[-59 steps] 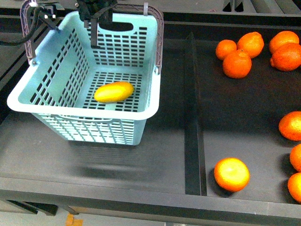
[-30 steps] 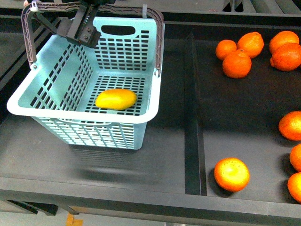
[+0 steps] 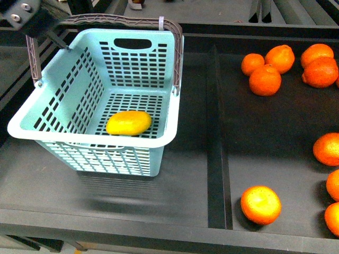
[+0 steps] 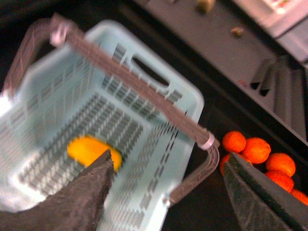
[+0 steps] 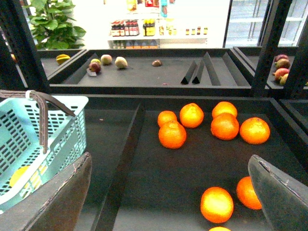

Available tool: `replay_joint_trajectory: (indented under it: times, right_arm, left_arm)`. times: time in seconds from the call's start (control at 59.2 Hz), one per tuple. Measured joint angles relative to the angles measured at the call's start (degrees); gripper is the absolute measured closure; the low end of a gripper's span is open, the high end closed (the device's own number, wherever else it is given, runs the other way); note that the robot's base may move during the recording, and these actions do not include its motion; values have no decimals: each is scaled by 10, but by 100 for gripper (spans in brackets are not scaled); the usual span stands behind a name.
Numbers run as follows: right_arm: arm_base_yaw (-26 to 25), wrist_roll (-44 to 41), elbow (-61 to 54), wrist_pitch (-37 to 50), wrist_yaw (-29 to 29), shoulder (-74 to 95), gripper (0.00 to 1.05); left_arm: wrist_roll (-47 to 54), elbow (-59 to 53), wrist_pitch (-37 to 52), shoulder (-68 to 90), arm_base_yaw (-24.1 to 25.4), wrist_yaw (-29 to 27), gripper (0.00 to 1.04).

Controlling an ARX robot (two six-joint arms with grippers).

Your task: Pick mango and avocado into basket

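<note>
Teal basket (image 3: 63,100) shifted, left fingers (image 3: 24,16) higher.

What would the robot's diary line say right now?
mango: inside basket | avocado: not seen | left tool: open, empty, above basket | right tool: open, empty, over oranges

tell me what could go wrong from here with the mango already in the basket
1. The basket sits level, but the loose mango could roll when it is bumped.
2. The left gripper hangs open right over the brown handles, so a careless move might snag them.
3. No avocado shows on the shelf, only oranges; a wrong fruit might get picked.
</note>
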Motion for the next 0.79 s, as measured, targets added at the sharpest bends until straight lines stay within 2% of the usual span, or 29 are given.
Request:
replay_joint_trajectory:
  times: [0.034,0.051,0.084,0.118,0.237,0.524,0.743,0.794]
  right_arm:
    - [0,0,0,0,0,0,9]
    - [0,0,0,0,0,0,9]
    - [0,0,0,0,0,0,9]
    - [0,0,0,0,0,0,9]
    - [0,0,0,0,0,0,9]
    - [0,0,0,0,0,0,9]
    - [0,0,0,0,0,0,9]
    - [0,0,0,0,0,0,9]
  left_arm:
    - [127,-92,183,-37,24,17,51]
    - [188,-127,242,-54,37,25,57]
    - [245,-175,299,-85,57,36,66]
    - [290,-220,323,-117,75,52,77]
    - [335,-298,330,-172,107,94,102]
    - [349,-409,309,-305,178,160,103]
    - [350,-463,241,-428,217,198,103]
    - [351,-473,235,-443,240,236,103]
